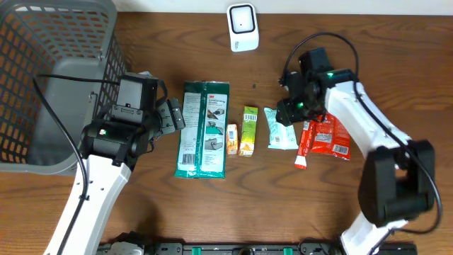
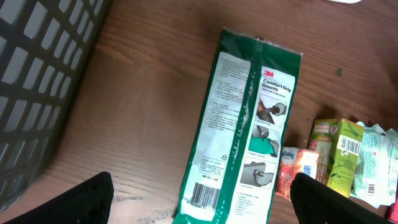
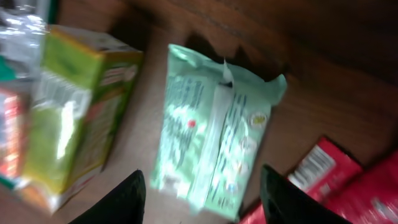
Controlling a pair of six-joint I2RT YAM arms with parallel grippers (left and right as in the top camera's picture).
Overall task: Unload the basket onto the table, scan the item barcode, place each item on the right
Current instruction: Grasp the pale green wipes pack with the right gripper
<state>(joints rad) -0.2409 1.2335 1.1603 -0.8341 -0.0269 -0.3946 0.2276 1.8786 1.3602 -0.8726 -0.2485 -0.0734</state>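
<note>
Several items lie in a row on the wooden table: a green 3M glove package [image 1: 203, 129], a small orange pack [image 1: 231, 138], a yellow-green box [image 1: 248, 130], a mint-green tissue pack [image 1: 280, 129] and red packets [image 1: 327, 136]. My left gripper [image 1: 173, 113] hovers open at the glove package's left edge. In the left wrist view its fingers [image 2: 81, 199] straddle the package's [image 2: 249, 124] barcode end. My right gripper [image 1: 287, 113] is over the mint pack. In the right wrist view it [image 3: 202, 199] stands open, a finger on each side of the pack [image 3: 211, 137], not touching it.
A white scanner [image 1: 242, 27] stands at the table's far edge, centre. A grey mesh basket [image 1: 28, 49] fills the far left corner, close behind my left arm. A red tube [image 1: 303, 145] lies beside the red packets.
</note>
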